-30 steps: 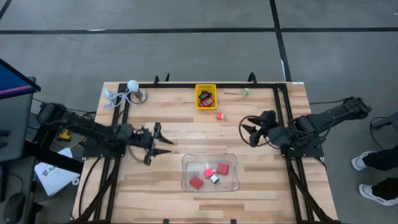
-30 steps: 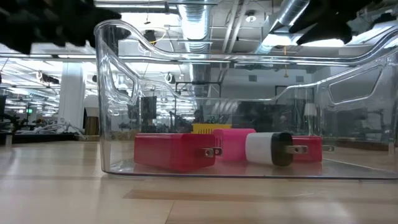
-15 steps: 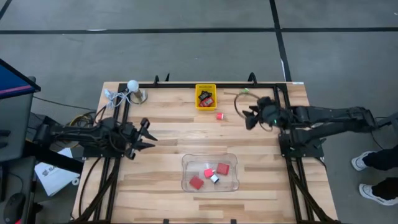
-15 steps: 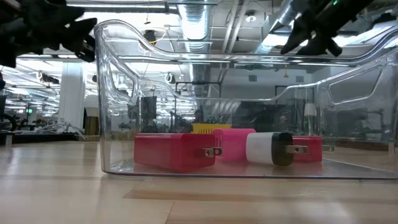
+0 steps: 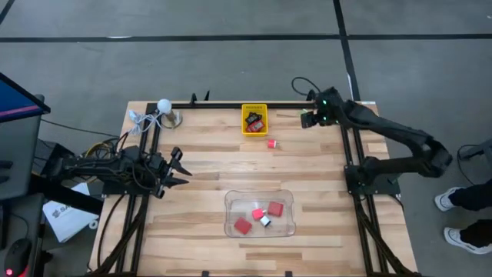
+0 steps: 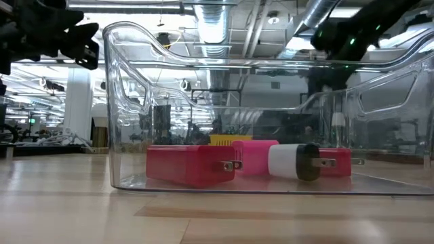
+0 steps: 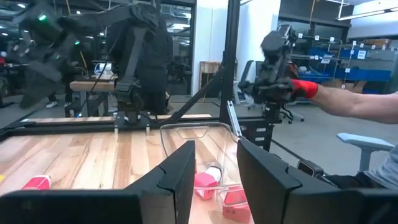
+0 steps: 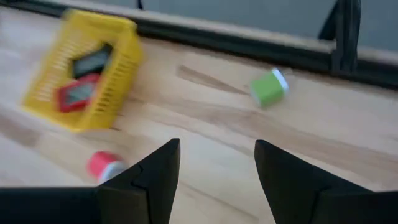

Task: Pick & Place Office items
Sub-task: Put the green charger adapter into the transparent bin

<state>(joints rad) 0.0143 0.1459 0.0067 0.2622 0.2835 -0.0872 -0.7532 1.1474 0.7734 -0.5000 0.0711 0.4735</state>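
Up by the far edge of the table [image 5: 200, 223], right gripper [image 5: 307, 118] with fingers [image 8: 290, 180] wide apart, nothing between them, hanging just beside a small green piece [image 5: 303, 114]. Seen close only in the right wrist view: that green piece [image 8: 269, 87], block-shaped, with a white end, lying on its side, past the open fingers. Nearer the yellow basket [image 5: 254, 120], a small red piece [image 5: 271, 143] with a white end, alone on the wood. Inside the basket, a red piece and a black one, flat like little screens.

Well left of the basket, left gripper [image 5: 178, 168] high over the wood, fingers [image 7: 177, 174] spread, holding nothing.

Near the front edge, away from the basket, a clear plastic tray [image 5: 286, 227]. Clear only from the low view: metal prongs on the red block [image 6: 190, 165] and on the white and black plug [image 6: 293, 162], with a pink piece between them. From above, three red pieces and the white one in the tray.

Far left of the basket, a white ball with a cord [image 5: 163, 105].
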